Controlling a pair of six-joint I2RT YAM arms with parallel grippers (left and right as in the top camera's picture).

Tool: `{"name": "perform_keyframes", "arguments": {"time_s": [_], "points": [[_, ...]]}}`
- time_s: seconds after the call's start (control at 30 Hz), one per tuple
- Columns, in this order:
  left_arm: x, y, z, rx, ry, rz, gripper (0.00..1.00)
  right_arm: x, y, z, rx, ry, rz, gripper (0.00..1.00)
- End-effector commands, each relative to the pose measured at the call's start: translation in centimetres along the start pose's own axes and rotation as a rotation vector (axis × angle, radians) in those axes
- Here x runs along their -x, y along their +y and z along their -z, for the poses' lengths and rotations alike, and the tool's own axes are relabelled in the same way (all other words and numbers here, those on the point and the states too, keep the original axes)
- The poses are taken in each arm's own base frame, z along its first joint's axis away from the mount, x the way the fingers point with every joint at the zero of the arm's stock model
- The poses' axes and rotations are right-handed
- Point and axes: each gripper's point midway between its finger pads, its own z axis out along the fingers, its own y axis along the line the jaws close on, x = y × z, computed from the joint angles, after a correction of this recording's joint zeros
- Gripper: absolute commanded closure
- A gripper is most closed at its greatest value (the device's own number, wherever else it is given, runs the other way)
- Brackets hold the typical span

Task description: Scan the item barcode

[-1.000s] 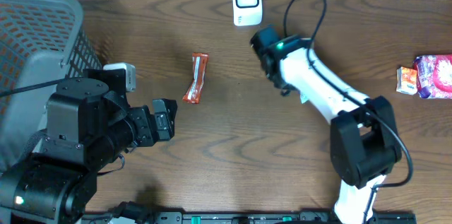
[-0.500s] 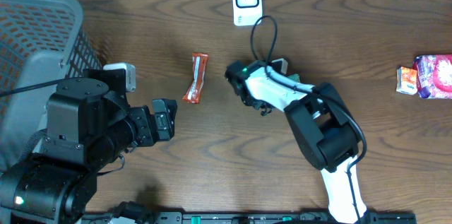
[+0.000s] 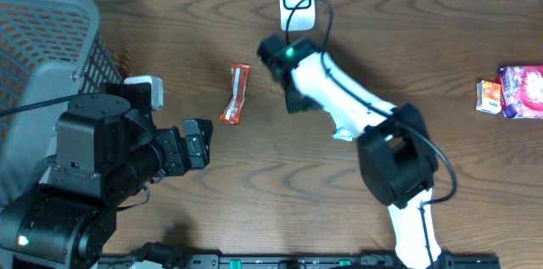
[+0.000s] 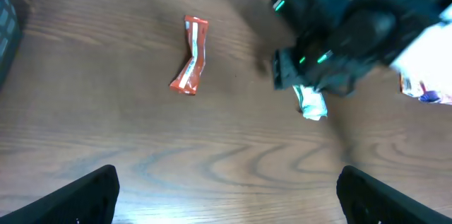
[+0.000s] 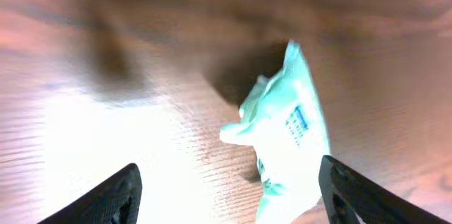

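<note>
Right arm swung back toward scanner (image 3: 297,2) since half a second ago; left arm unmoved. You see right gripper (image 5: 229,166) with fingers spread, pinching nothing. White-teal packet (image 5: 289,132) lies crumpled on table (image 3: 170,14) below them (blue print facing up). Left gripper (image 4: 227,171) spread wide, empty, high above table, well apart from orange bar (image 3: 236,92).

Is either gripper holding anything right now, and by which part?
Nothing is held. The right gripper is open over the white packet on the table; the left gripper is open, empty.
</note>
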Motion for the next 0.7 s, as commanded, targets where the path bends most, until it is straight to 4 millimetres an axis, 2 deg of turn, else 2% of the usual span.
{"name": "perform_keyframes", "arguments": {"time_s": [0.0, 0.13, 0.23, 0.33, 0.47, 0.57, 0.6, 0.67], "points": [[0.1, 0.1, 0.2, 0.005, -0.008, -0.005, 0.02, 1.6, -1.9, 3.9, 0.182, 0.038, 0.116, 0.24], [0.1, 0.1, 0.2, 0.005, -0.008, -0.005, 0.02, 0.7, -5.4, 3.1, 0.198, 0.137, 0.241, 0.28], [0.1, 0.1, 0.2, 0.005, -0.008, -0.005, 0.02, -0.9, -6.8, 1.8, 0.255, 0.231, 0.311, 0.28], [0.1, 0.1, 0.2, 0.005, -0.008, -0.005, 0.02, -2.6, -6.9, 0.8, 0.342, 0.306, 0.363, 0.2], [0.1, 0.1, 0.2, 0.005, -0.008, -0.005, 0.02, -3.6, -6.5, -1.2, 0.382, 0.329, 0.379, 0.14], [0.1, 0.1, 0.2, 0.005, -0.008, -0.005, 0.02, -4.3, -6.1, -2.7, 0.38, 0.337, 0.381, 0.12], [0.1, 0.1, 0.2, 0.005, -0.008, -0.005, 0.02, -4.6, -5.8, -3.4, 0.381, 0.336, 0.383, 0.15], [0.1, 0.1, 0.2, 0.005, -0.008, -0.005, 0.02, -5.0, -5.3, -4.5, 0.381, 0.33, 0.387, 0.32]]}}
